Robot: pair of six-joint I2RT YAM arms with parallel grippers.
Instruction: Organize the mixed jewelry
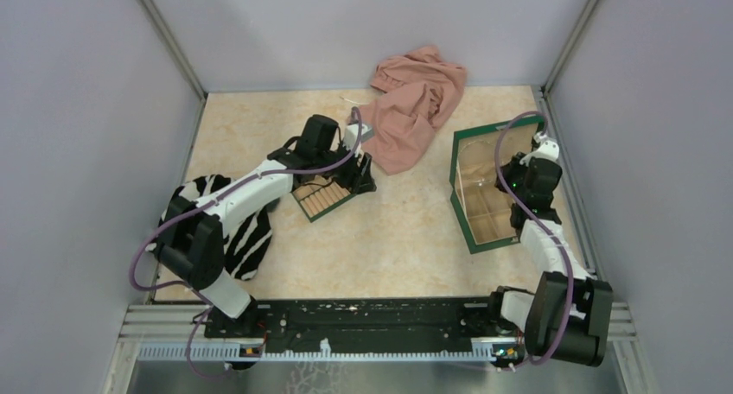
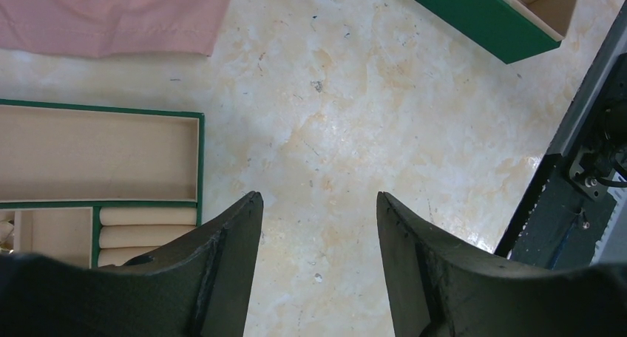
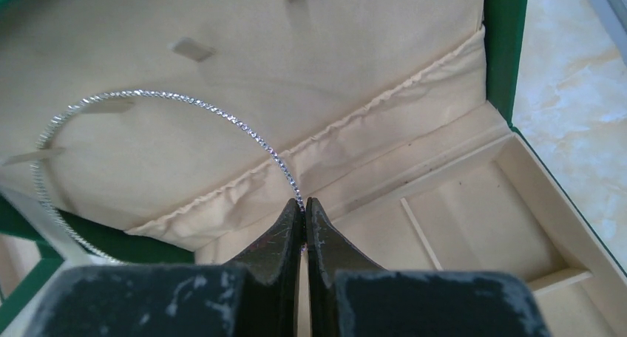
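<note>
One necklace (image 3: 148, 92), right hand (image 3: 304, 205) pinching it

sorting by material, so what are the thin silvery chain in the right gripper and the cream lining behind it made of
Thin silvery chain, pinched in the right gripper: likely polished metal, tiny links glinting; silver or plated, cannot tell. Cream lining of the green box: soft matte fabric, perhaps velvety, puckered along a gathered seam.
</note>
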